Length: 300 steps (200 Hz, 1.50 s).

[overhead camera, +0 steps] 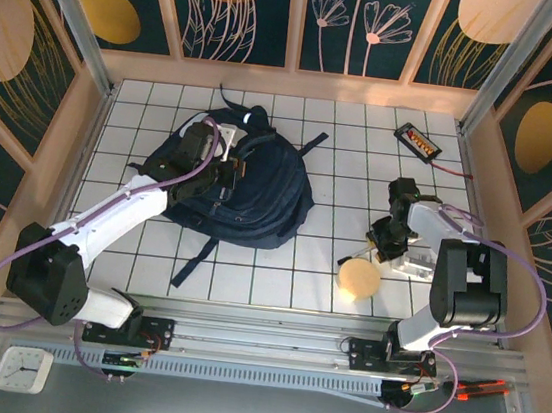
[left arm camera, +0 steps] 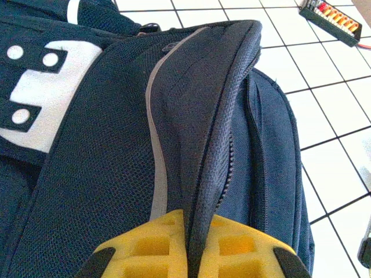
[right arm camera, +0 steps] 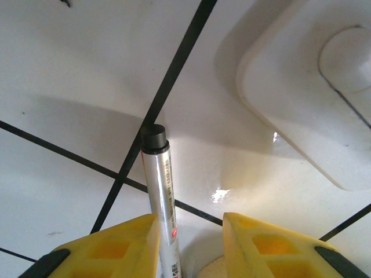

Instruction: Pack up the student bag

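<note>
Table (overhead camera: 342, 164): the student bag (overhead camera: 257, 199) lies left of centre, toward the far edge, with one strap trailing toward the near edge. The left gripper (overhead camera: 226, 165) sits over the bag's middle, and a raised fold of the bag runs between its fingers (left arm camera: 151, 246).

The right gripper (overhead camera: 384, 242) stands right of centre, well apart from the bag. A pen (right arm camera: 159, 185) sits between its jaws, close against one and apart from the other. A flat tray (overhead camera: 412, 266) lies just right of that gripper, under the right arm. A round disc (overhead camera: 359, 278) lies just before the gripper, toward the near edge. A small device (overhead camera: 417, 140) lies at the far right corner. A clock (overhead camera: 22, 369) lies off the table, beyond the near left corner.
</note>
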{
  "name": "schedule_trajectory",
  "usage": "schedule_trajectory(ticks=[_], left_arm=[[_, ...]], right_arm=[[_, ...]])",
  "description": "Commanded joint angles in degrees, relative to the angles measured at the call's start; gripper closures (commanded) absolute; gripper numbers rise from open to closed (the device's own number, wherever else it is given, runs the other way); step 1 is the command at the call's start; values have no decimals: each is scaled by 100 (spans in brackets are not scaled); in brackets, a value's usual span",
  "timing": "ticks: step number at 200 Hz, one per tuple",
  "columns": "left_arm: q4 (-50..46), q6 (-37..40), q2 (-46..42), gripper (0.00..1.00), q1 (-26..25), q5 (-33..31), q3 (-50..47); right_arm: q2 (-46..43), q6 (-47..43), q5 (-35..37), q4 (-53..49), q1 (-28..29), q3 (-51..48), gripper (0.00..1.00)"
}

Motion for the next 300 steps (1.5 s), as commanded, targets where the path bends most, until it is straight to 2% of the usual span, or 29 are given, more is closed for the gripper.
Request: schedule_trajectory(ticks=[1, 109, 161, 204, 246, 300], left_arm=[[321, -78, -206, 100, 21, -5, -2], [224, 53, -125, 100, 48, -49, 90], [250, 104, -57, 100, 71, -16, 140], [268, 139, -5, 100, 76, 6, 216], [268, 147, 25, 100, 80, 33, 264], [241, 106, 74, 100, 81, 57, 378]], right_arm=[[169, -91, 111, -40, 12, 143, 66], [689, -103, 68, 316, 35, 193, 67], [831, -5, 83, 335, 98, 335, 84], [822, 79, 48, 293, 127, 504, 85], [695, 232, -125, 317, 125, 954, 86], [470, 354, -532, 438, 331, 2167, 86]])
